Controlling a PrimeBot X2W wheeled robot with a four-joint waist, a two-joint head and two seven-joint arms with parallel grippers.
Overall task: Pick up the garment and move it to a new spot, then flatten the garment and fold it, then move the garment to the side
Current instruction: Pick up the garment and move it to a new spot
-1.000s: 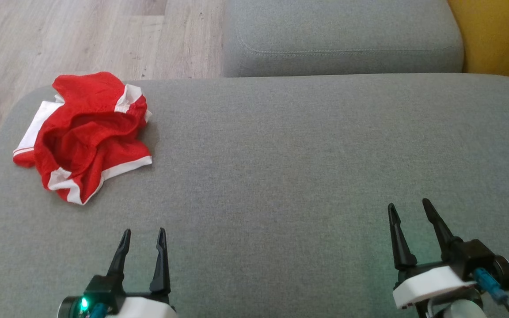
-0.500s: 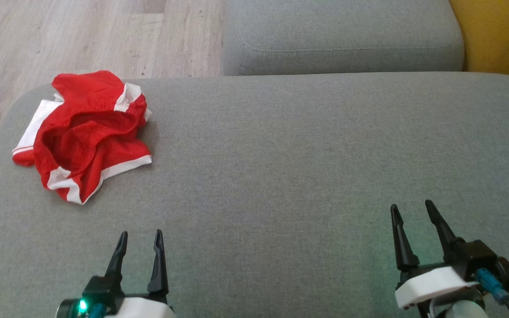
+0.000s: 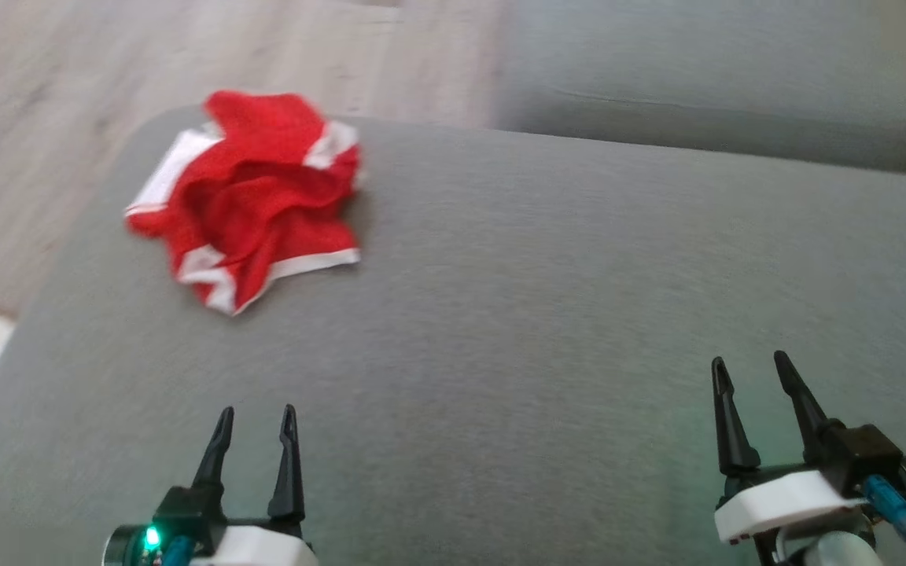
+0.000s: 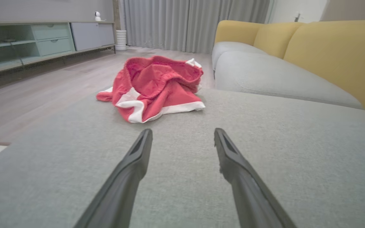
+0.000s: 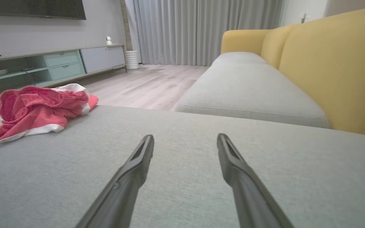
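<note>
Left gripper and right gripper: both released, fingers spread, nothing held.

The garment lies crumpled ahead of the left fingers and well apart from the right fingers, far off to their left. It sits near the far corner of the cushion.

- Risk: a push or a shallow pinch on one loose fold may slide the garment over the edge onto the floor.
- Risk: pinching several layers at once would likely hinder flattening.
</note>
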